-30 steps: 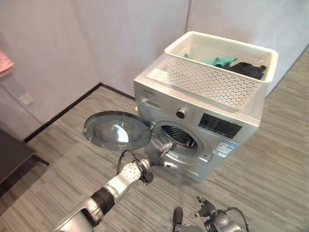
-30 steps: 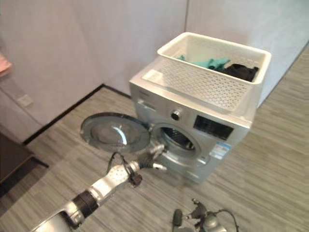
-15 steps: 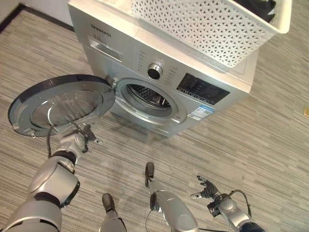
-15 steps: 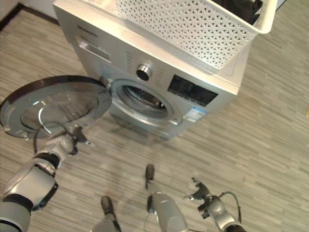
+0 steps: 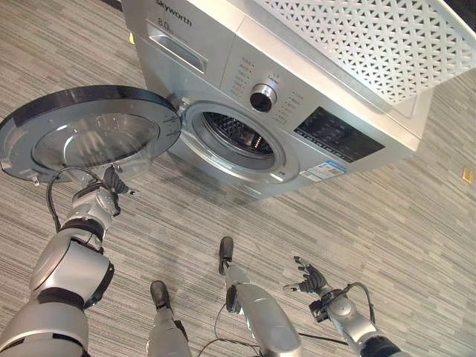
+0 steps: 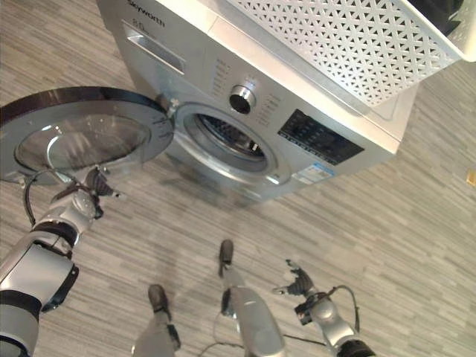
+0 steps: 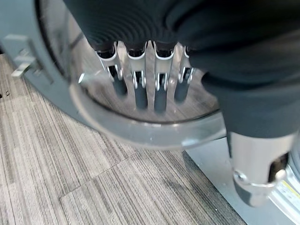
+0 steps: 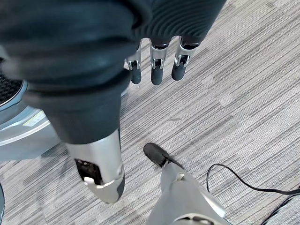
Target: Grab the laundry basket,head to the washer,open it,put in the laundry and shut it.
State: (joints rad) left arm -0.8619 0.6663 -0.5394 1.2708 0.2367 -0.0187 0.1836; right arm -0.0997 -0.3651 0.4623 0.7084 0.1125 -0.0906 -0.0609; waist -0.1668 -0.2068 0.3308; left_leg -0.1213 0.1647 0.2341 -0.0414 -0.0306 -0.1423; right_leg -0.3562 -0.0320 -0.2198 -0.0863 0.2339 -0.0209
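The silver washer (image 5: pixel 216 59) stands in front of me with its round door (image 5: pixel 89 134) swung wide to the left and the drum opening (image 5: pixel 238 137) bare. The white perforated laundry basket (image 5: pixel 372 37) rests on top of the washer, and dark cloth (image 6: pixel 455 13) shows inside it. My left hand (image 5: pixel 111 187) is just below the door's near rim, open, with straight fingers (image 7: pixel 140 89) pointing at the door's glass (image 7: pixel 140 133). My right hand (image 5: pixel 309 280) hangs low at the lower right over the floor, open and holding nothing, its fingers (image 8: pixel 157 65) relaxed.
Grey striped plank floor (image 5: pixel 416 208) lies all around the washer, with free room to its right. The open door overhangs the floor on the left at about the left hand's height.
The camera has tipped down and come closer to the washer. A second ago my left hand was by the drum opening; now it is under the open door's outer rim. The right hand stays low.
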